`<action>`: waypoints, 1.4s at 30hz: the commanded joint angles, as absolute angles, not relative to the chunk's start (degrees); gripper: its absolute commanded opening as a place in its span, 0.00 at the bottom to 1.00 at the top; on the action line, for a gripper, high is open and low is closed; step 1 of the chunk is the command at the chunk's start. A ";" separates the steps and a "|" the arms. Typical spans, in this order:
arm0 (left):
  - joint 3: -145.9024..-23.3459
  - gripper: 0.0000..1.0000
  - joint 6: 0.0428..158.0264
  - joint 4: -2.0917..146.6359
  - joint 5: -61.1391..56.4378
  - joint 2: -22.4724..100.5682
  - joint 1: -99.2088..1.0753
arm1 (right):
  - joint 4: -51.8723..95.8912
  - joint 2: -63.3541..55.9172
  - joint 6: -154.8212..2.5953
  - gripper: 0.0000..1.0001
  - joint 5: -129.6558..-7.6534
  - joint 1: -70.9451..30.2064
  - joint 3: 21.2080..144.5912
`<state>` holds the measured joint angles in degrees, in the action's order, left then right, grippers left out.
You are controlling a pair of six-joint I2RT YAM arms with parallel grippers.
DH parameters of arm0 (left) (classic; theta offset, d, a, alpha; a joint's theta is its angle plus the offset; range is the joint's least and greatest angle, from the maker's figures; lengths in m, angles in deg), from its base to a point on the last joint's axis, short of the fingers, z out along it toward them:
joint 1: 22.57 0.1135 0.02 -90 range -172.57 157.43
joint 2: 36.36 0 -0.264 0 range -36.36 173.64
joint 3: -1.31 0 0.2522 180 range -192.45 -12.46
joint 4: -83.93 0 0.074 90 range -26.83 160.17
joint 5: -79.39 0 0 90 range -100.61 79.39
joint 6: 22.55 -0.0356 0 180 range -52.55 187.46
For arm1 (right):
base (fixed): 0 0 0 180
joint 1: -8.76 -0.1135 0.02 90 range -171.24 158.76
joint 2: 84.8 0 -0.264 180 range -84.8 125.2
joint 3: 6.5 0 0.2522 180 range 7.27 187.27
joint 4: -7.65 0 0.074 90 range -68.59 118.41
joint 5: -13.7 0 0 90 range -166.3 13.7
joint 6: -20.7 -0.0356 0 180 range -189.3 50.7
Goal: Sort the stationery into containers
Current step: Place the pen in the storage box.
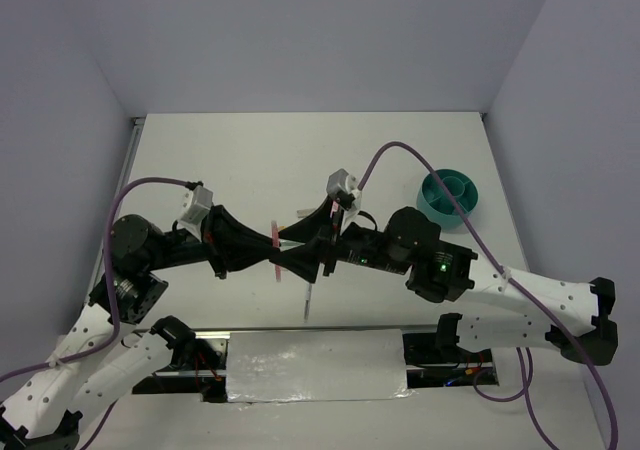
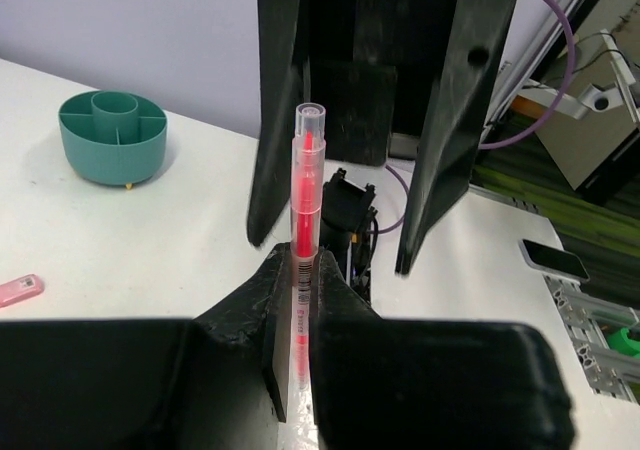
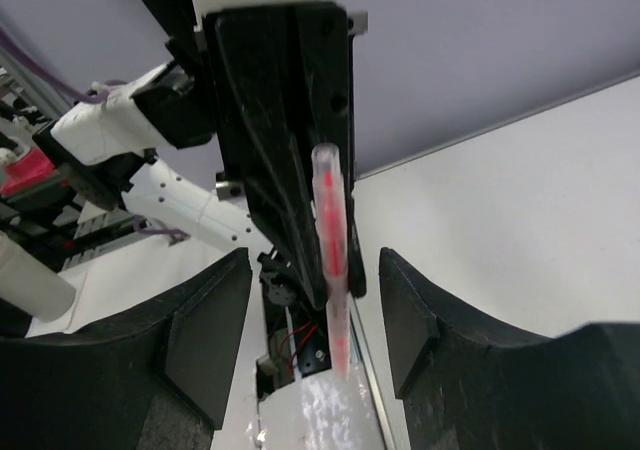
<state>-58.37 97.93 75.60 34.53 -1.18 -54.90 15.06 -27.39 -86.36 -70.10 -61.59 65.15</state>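
My left gripper (image 1: pixel 270 251) is shut on a thin pink pen (image 1: pixel 276 270) and holds it above the table's middle. In the left wrist view the pen (image 2: pixel 306 185) stands up out of my closed jaws (image 2: pixel 300 262). My right gripper (image 1: pixel 302 254) faces it, open, with one finger (image 2: pixel 276 110) on each side of the pen and not touching it. In the right wrist view the pen (image 3: pixel 332 255) hangs between my spread jaws (image 3: pixel 313 270). The teal organiser (image 1: pixel 450 197) stands at the far right and also shows in the left wrist view (image 2: pixel 112 136).
A thin grey pen (image 1: pixel 308 303) lies on the table below the grippers. A pink cutter lies on the table to the left of the organiser. A shiny foil sheet (image 1: pixel 315 365) covers the near edge between the arm bases. Purple cables loop above both arms.
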 commanded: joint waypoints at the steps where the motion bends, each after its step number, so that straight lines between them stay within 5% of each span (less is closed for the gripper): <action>1: -57.81 0.00 99.09 81.59 37.64 -1.64 -54.74 | 15.18 -26.36 -82.93 0.61 -72.51 -61.20 68.61; 8: -56.58 0.00 99.97 82.65 38.34 -1.64 -54.82 | 13.77 -24.60 -82.57 0.49 -71.38 -60.85 70.37; 14: -56.40 0.00 99.98 82.21 38.17 -1.47 -54.82 | 13.07 -23.72 -83.01 0.12 -71.02 -60.76 70.46; 15: -56.40 0.00 99.89 81.69 37.91 -1.38 -54.82 | 13.15 -23.72 -82.84 0.00 -71.11 -60.76 70.37; 16: -56.49 0.00 99.54 81.25 37.64 -1.20 -54.82 | 13.15 -23.80 -82.75 0.00 -71.46 -60.76 70.28; 19: -56.57 0.32 98.83 79.14 36.15 -0.68 -54.82 | 13.33 -24.50 -82.13 0.00 -72.95 -59.37 69.06; 20: -56.75 0.62 98.57 78.26 34.67 -0.59 -54.82 | 13.50 -24.68 -81.96 0.00 -73.74 -58.57 67.83; 22: -58.76 0.96 96.56 72.57 31.51 -0.59 -54.82 | 14.38 -26.61 -81.25 0.00 -76.11 -56.56 65.81; 23: -59.99 0.99 95.42 69.41 26.70 -0.76 -54.82 | 14.64 -28.01 -81.08 0.00 -78.56 -52.72 62.76; 29: -68.88 0.99 86.36 39.09 0.75 -4.53 -54.82 | 13.87 -44.97 -69.25 0.00 -101.49 -38.10 48.68; 37: -61.06 0.99 86.88 41.52 3.36 -12.71 -54.82 | -4.84 -46.14 -58.66 0.00 -107.32 -15.73 38.99; 42: -60.44 0.99 86.70 41.60 3.19 -12.98 -55.09 | -8.11 -40.69 -68.58 0.00 -96.02 0.56 38.12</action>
